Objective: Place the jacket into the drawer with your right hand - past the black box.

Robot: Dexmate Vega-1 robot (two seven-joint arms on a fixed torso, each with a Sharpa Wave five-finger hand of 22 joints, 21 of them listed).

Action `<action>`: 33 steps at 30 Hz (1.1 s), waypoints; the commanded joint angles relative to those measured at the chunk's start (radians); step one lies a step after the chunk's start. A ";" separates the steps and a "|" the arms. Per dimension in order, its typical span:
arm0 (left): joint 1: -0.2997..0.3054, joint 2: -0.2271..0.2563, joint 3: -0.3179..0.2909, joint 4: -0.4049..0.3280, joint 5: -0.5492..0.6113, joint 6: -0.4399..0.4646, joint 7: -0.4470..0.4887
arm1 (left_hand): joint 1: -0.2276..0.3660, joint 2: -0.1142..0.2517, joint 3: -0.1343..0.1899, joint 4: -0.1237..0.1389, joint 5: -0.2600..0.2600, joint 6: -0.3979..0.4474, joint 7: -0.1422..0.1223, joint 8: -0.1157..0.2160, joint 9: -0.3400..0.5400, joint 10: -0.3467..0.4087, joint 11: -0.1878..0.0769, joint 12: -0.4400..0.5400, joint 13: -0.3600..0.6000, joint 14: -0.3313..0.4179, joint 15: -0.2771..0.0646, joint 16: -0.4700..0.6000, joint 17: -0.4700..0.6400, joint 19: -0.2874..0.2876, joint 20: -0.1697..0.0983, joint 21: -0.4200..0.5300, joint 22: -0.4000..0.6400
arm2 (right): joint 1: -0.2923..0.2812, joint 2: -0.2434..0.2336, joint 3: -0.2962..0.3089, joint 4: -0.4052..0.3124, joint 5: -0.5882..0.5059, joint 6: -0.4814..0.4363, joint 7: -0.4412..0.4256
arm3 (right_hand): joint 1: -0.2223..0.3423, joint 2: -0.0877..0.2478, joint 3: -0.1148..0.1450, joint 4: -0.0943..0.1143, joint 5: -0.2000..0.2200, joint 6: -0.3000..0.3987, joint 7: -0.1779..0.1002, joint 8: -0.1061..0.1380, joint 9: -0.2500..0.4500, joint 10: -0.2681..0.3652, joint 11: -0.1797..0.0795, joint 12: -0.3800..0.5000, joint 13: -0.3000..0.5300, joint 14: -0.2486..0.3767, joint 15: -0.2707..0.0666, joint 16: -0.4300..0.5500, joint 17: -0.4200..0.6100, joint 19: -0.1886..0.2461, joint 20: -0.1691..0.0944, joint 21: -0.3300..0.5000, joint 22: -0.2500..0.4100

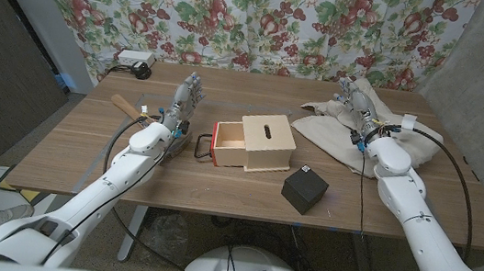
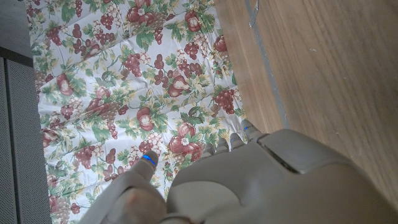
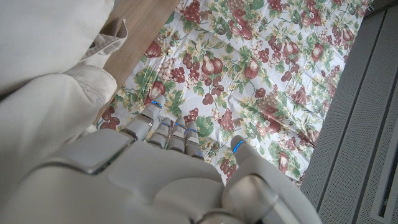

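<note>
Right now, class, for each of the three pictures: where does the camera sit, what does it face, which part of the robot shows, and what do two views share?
Head view: fixed on the robot's head, looking down at the wooden table, drawer box, black box and jacket; both arms show.
Left wrist view: on the left wrist, looking along the left hand at the floral curtain.
Right wrist view: on the right wrist, looking over the right hand beside the jacket.
Shared: both wrist views show the curtain.

A wooden-handled tool (image 1: 123, 103) lies near the tabletop's (image 1: 218, 183) left edge, with a fruit-print curtain (image 1: 239, 10) hanging behind it.
</note>
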 commanded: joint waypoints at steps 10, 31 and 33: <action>0.000 0.002 -0.003 0.000 0.000 0.001 -0.002 | 0.001 0.130 0.007 -0.002 0.003 -0.166 0.000 0.006 0.002 -0.147 0.002 0.004 0.006 -0.144 0.003 0.004 0.002 -0.048 0.005 0.005 0.004 | 0.001 -0.040 -0.008 -0.044 -0.099 -0.019 -0.033 | 0.014 0.022 0.011 -0.003 0.006 0.011 -0.003 0.005 0.003 0.009 -0.003 0.003 0.005 0.009 -0.010 0.005 0.000 0.009 0.002 0.006 0.003; -0.020 -0.008 0.002 0.030 0.004 -0.010 -0.009 | 0.002 0.130 0.008 -0.002 0.002 -0.162 -0.001 0.005 0.002 -0.145 0.001 0.003 0.005 -0.141 0.004 0.004 0.002 -0.045 0.005 0.005 0.004 | 0.012 -0.101 -0.025 -0.071 -0.212 -0.024 -0.069 | 0.022 0.023 0.017 -0.008 0.005 0.013 -0.004 0.004 0.003 0.012 -0.004 0.003 0.005 0.011 -0.012 0.005 0.000 0.011 0.001 0.006 0.003; -0.021 -0.011 0.002 0.033 0.000 -0.010 -0.012 | 0.002 0.130 0.009 -0.002 0.002 -0.162 -0.001 0.005 0.002 -0.145 0.001 0.003 0.005 -0.142 0.005 0.004 0.002 -0.046 0.005 0.005 0.004 | 0.012 -0.107 -0.026 -0.075 -0.222 -0.025 -0.072 | 0.022 0.023 0.018 -0.008 0.005 0.014 -0.004 0.005 0.003 0.013 -0.004 0.003 0.005 0.011 -0.012 0.005 0.000 0.011 0.001 0.006 0.003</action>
